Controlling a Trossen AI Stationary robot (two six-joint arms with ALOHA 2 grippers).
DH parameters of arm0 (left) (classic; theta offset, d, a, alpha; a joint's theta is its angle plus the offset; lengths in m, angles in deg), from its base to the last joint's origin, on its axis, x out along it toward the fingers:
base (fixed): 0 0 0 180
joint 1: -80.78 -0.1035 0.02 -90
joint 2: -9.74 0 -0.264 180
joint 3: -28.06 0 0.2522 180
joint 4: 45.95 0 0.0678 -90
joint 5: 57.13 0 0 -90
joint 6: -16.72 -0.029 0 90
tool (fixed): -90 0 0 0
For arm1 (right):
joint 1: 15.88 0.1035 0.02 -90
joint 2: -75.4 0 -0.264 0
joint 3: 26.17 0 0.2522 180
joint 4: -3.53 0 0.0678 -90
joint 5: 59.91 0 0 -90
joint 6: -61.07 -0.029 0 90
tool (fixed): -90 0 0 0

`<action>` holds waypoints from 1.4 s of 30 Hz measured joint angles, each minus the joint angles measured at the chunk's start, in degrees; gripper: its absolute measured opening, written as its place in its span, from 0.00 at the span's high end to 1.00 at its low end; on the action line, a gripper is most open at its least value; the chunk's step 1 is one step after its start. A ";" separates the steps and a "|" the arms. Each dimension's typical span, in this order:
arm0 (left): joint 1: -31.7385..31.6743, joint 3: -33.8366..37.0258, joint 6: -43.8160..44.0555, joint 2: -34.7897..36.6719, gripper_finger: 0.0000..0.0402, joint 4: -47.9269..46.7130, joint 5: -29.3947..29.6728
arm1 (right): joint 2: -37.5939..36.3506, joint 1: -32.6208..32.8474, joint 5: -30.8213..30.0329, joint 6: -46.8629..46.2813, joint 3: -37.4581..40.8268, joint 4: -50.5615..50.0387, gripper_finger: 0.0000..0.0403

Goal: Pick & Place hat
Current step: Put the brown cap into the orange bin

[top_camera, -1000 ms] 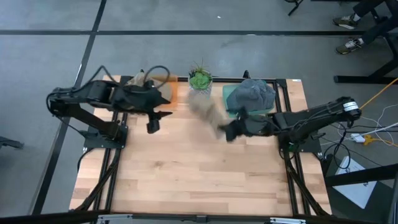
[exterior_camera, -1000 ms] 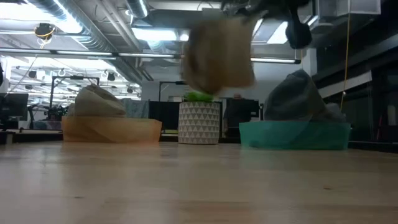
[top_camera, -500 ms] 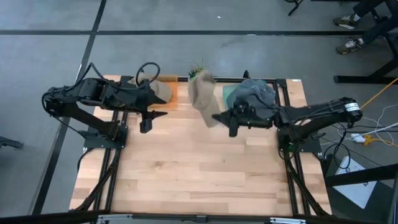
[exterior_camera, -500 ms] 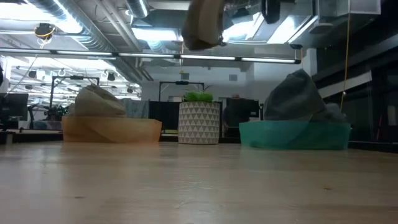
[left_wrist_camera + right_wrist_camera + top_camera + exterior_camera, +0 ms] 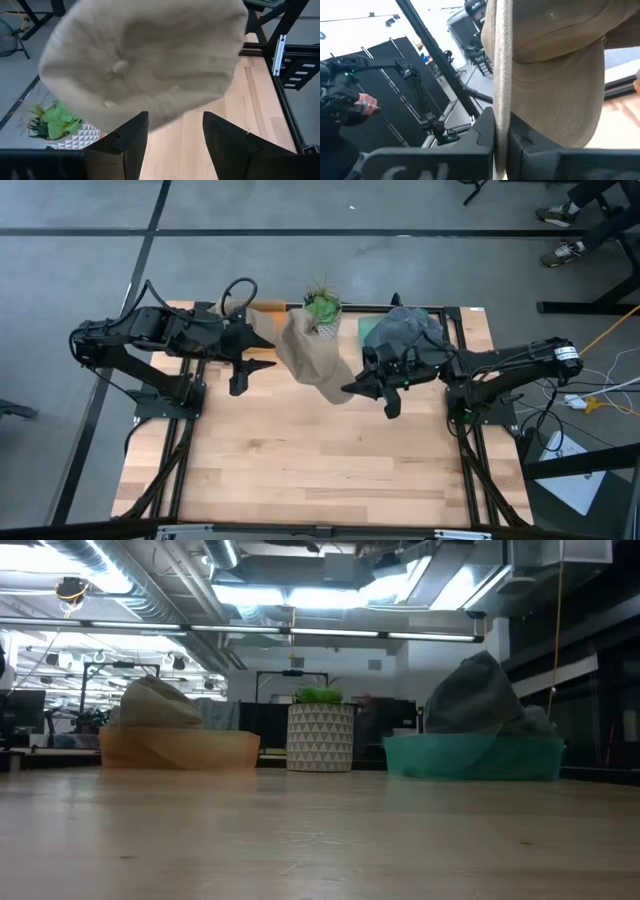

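Robotics lab: wood bench (image 5: 300, 460) on black frame, exposed ceiling ducts (image 5: 150, 590), strip lights (image 5: 330, 595).

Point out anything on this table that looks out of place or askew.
Little stands out. The beige hat hangs in the air from the right gripper, clear of the table, as a carried hat would. The grey hat sits heaped in the teal tray, and the plant pot stands upright.

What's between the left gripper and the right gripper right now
In the high view, the beige hat hangs between them: the right gripper pinches its edge, while the left gripper, open, sits apart.
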 joint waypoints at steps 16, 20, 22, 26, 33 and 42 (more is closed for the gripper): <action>0.00 0.02 1.20 -1.54 0.54 -1.20 0.20 | -0.04 -4.50 4.38 -0.72 0.00 -7.80 0.97; 0.00 0.04 1.19 -2.33 0.54 -1.21 0.28 | -0.04 -3.19 6.49 -3.15 0.02 -17.55 0.97; 0.00 0.03 1.19 -2.86 0.54 -1.20 0.14 | -0.04 -2.31 6.55 -3.35 0.02 -19.44 0.97; 0.00 0.02 1.19 -4.35 0.54 -1.20 -1.11 | -0.04 -0.75 6.74 -1.72 0.02 -18.15 0.97; 0.00 0.02 0.99 -8.79 0.54 -2.86 -0.55 | -0.04 -0.13 6.66 -0.67 0.02 -15.39 0.97; -0.75 0.04 2.54 -10.86 0.54 -3.62 7.29 | -0.04 -0.13 6.66 -0.44 0.02 -13.29 0.97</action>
